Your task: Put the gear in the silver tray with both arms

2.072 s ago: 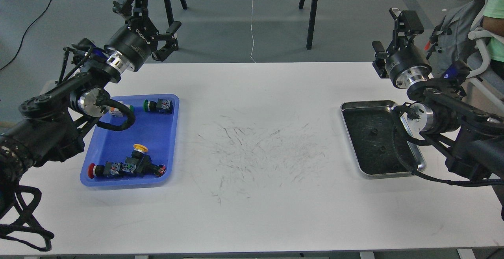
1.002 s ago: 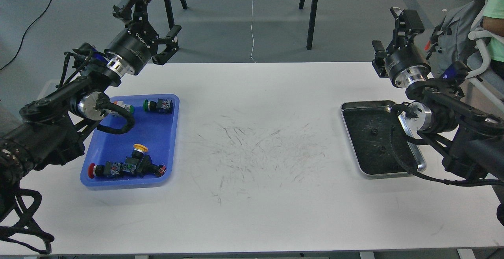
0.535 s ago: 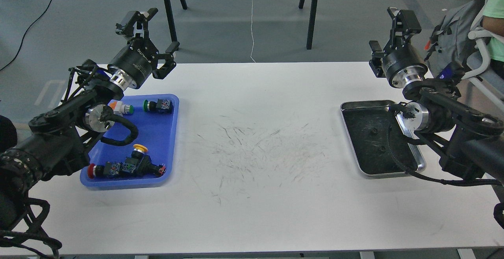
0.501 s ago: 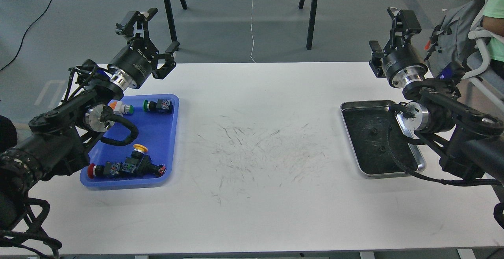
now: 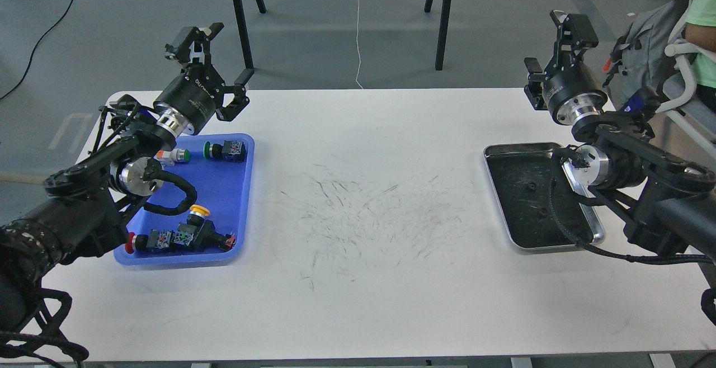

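Observation:
The silver tray [image 5: 517, 147] lies at the table's right, its dark scratched bottom bare. My right gripper [image 5: 551, 46] hovers open and empty above the table's far edge, behind the tray; my right arm covers the tray's right rim. My left gripper [image 5: 226, 52] is open and empty, raised above the far end of a blue plastic tray [image 5: 224, 189]. That tray holds several small push-button parts: a green-capped one [image 5: 225, 150], a yellow-capped one [image 5: 197, 211], a red-capped one [image 5: 145, 241] and an orange-and-green one [image 5: 172, 155]. I cannot make out a gear shape among them.
The white table [image 5: 358, 301] has scuff marks at its middle. Black stand legs [image 5: 442, 15] rise from the floor behind the far edge. A person and a chair [image 5: 691, 49] are at the far right.
My left arm has sunk a little and drawn in over the blue tray, its gripper still open. My right arm has shifted only slightly. Nothing in the trays has moved.

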You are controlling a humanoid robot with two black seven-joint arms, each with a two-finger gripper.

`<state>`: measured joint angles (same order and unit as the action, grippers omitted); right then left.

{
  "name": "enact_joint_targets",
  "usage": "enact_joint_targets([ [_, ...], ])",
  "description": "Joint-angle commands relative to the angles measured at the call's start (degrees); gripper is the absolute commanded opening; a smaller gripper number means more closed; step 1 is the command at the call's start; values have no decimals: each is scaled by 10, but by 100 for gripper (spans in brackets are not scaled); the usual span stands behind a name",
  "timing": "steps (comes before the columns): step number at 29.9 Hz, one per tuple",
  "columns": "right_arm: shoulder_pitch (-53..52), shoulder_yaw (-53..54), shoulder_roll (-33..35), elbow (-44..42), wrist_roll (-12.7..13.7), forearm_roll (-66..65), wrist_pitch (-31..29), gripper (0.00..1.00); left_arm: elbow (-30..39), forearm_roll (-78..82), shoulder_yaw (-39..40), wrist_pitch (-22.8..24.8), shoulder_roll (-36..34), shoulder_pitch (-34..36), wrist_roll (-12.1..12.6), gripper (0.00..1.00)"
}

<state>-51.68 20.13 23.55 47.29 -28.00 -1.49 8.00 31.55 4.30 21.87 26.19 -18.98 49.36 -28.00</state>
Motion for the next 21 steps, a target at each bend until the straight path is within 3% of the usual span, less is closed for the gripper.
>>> enact_joint_targets([
  [1,1,0,0,0,0,0,1,99,0,0,1,-1,0,-1,0,100],
  [21,4,0,0,0,0,0,2,99,0,0,1,2,-1,-1,0,100],
])
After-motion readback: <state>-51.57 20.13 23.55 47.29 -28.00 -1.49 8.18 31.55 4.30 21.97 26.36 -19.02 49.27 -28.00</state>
